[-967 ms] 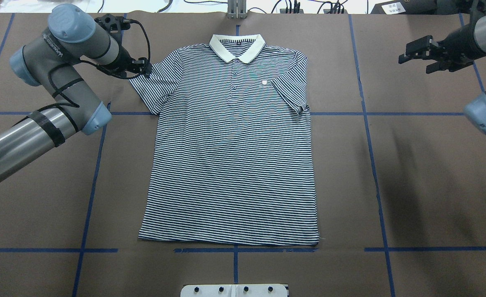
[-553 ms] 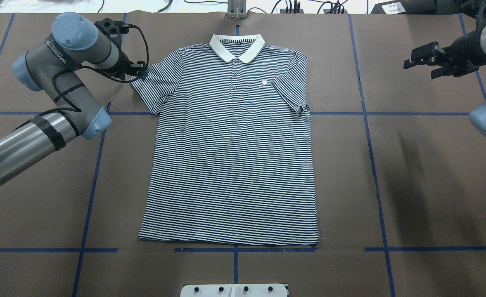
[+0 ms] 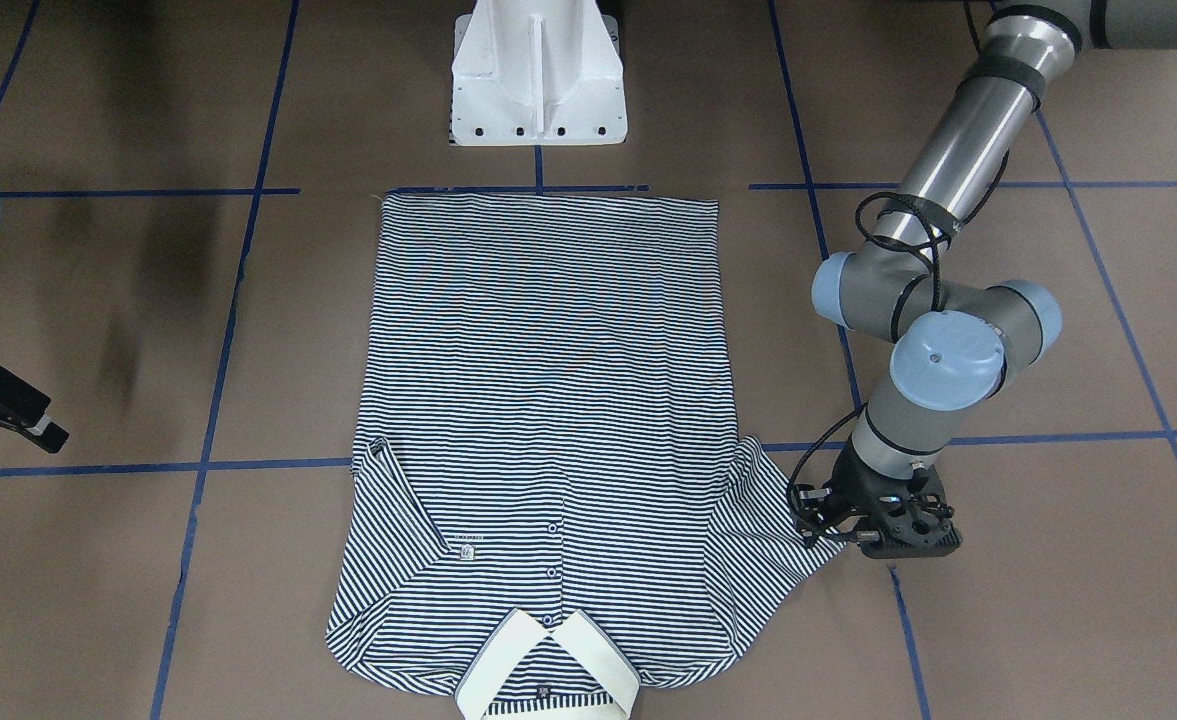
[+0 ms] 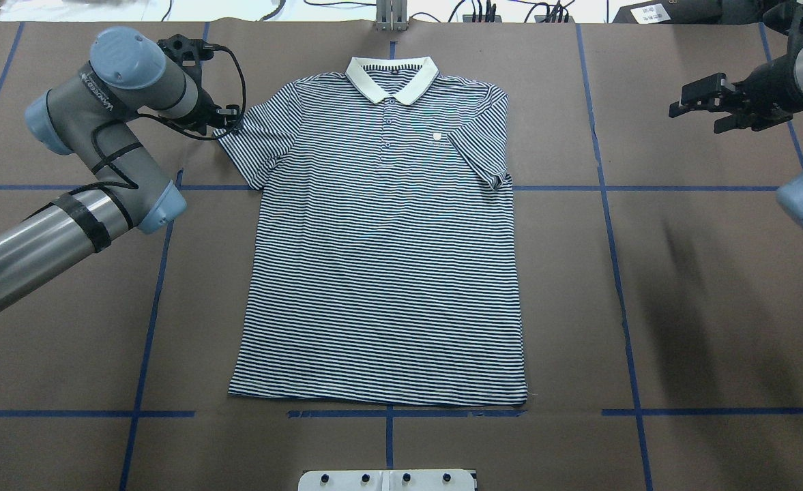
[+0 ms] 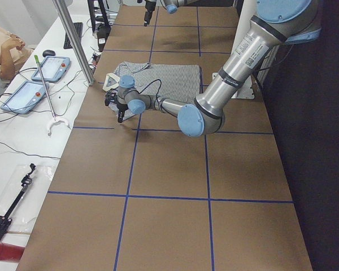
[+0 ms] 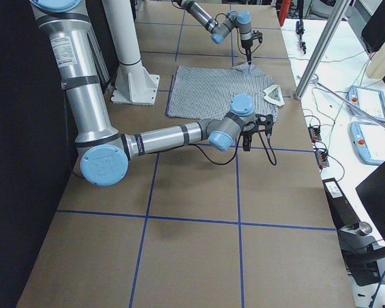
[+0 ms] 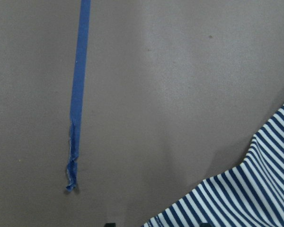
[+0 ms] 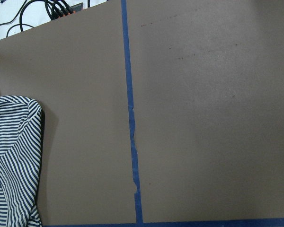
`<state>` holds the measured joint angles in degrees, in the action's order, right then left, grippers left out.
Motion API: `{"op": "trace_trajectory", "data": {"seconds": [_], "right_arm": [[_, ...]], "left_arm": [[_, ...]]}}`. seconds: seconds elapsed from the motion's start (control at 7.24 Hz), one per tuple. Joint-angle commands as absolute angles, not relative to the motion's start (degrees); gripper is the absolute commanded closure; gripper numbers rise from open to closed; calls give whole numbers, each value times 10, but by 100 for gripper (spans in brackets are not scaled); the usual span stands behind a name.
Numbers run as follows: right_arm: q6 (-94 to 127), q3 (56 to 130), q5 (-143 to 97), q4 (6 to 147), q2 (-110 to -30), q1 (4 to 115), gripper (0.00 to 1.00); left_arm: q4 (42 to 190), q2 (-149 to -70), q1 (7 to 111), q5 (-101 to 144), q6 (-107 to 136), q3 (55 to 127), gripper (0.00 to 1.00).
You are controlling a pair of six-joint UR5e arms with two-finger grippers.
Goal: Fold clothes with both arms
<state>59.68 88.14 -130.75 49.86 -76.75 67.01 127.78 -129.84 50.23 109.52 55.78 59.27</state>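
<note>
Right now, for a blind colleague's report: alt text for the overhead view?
A navy-and-white striped polo shirt lies flat on the table. The left gripper sits at its spread sleeve; the right gripper hangs open, well clear.

We look at a broad tabletop (image 4: pixel 715 273) covered in brown paper and ruled into large squares by blue tape lines (image 4: pixel 623 300). One strip of tape ends in a frayed tip (image 7: pixel 72 177). Light falls from above and leaves a soft dark shadow (image 4: pixel 674 273) toward the tabletop's right edge. A silver metal post (image 5: pixel 73 42) stands at the middle of the far edge. Beyond that edge runs a white bench (image 5: pixel 22 147) carrying two tablets (image 5: pixel 52 69), loose black cables (image 5: pixel 5 148) and other small gear. A person in a light top (image 5: pixel 3 51) sits there. Past the near edge we see only darkness (image 5: pixel 311 147).
</note>
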Motion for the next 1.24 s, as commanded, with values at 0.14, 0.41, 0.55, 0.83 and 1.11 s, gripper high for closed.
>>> {"op": "trace_trajectory", "data": {"seconds": [0.14, 0.41, 0.55, 0.83, 1.11], "right_arm": [[600, 887, -1308, 498, -773, 671, 0], [600, 887, -1308, 498, -773, 670, 0], [601, 887, -1308, 498, -773, 671, 0], [603, 889, -1309, 497, -773, 671, 0], [606, 893, -1309, 498, -773, 670, 0]], "left_arm": [[1278, -1298, 501, 1095, 556, 591, 40], [1281, -1298, 500, 1095, 555, 585, 54], [1287, -1298, 501, 1095, 556, 582, 68], [1288, -1301, 502, 1096, 555, 584, 100], [1279, -1305, 505, 1100, 562, 630, 100]]}}
